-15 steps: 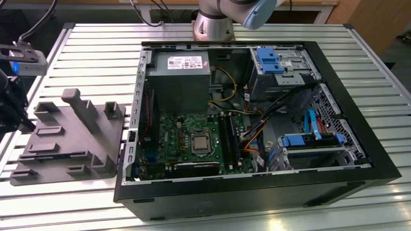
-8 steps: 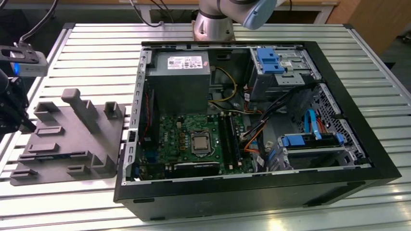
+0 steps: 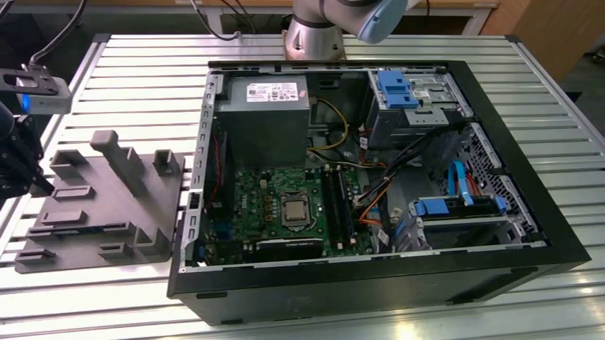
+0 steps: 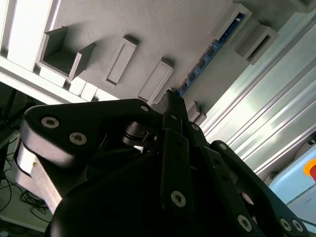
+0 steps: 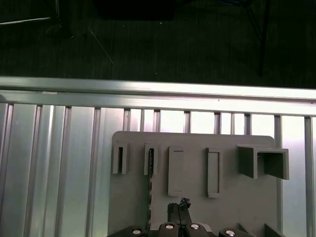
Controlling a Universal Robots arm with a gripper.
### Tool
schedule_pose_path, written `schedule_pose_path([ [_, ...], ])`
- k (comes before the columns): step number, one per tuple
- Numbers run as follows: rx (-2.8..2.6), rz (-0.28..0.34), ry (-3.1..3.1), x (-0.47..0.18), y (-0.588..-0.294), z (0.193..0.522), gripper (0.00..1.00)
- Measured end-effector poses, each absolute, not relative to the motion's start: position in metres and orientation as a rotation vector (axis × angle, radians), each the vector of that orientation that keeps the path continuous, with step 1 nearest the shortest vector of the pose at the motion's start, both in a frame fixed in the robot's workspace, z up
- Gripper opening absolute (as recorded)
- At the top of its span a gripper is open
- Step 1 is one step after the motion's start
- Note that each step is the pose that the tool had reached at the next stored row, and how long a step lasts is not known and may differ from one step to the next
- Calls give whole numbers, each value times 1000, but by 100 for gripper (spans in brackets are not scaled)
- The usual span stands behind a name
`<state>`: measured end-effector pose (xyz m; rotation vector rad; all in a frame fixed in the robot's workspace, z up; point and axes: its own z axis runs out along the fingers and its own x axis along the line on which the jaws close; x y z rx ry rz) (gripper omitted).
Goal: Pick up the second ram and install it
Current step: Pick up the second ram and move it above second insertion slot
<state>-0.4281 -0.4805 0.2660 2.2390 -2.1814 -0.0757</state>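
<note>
While the hand (image 4: 171,97) hangs over the grey holder (image 5: 227,197) on the tabletop (image 5: 59,163), its 2 fingers meet, gripping nothing | 2nd ram (image 4: 210,53) stands on edge in a holder slot, near the fingertips, apart from them.

Slatted metal table (image 3: 142,67), dark floor (image 5: 148,44), perhaps wooden furniture (image 3: 557,28) behind.
</note>
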Motion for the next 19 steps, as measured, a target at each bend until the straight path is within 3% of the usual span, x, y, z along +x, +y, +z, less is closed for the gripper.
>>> schedule_pose_path([
  [19, 2239, -76, -2182, -428, -482, 260, 11],
])
